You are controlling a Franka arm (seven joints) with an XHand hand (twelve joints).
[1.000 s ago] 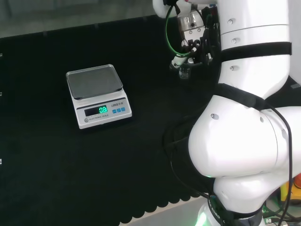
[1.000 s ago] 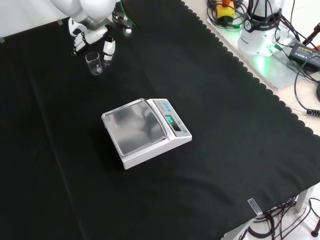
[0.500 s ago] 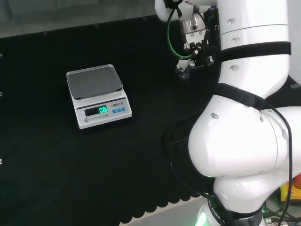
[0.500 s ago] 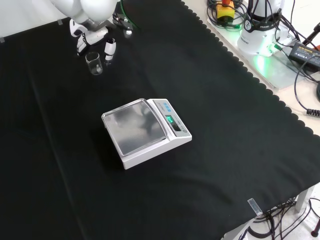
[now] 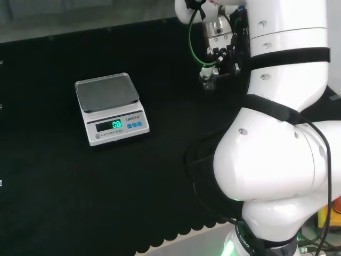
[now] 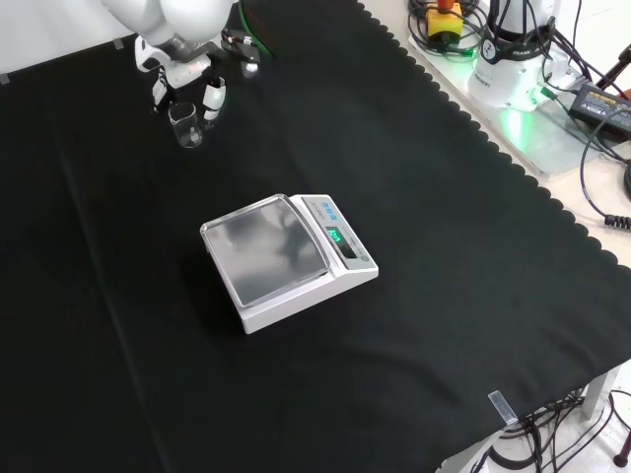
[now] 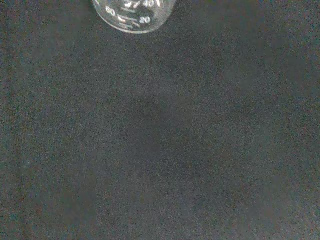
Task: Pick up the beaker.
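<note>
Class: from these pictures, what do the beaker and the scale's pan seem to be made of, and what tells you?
Beaker: clear glass or plastic, glossy; the cloth shows through it, and white marks are printed on its wall. Pan: probably brushed metal, grey with a dull sheen and soft reflections.

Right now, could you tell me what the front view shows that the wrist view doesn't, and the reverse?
The front view alone takes in the robot hand poised over the beaker, fingers either side of it, and the scale standing apart on the black cloth. The wrist view alone brings out the white graduation marks on the beaker's wall. Both show the clear beaker standing on the cloth.
</note>
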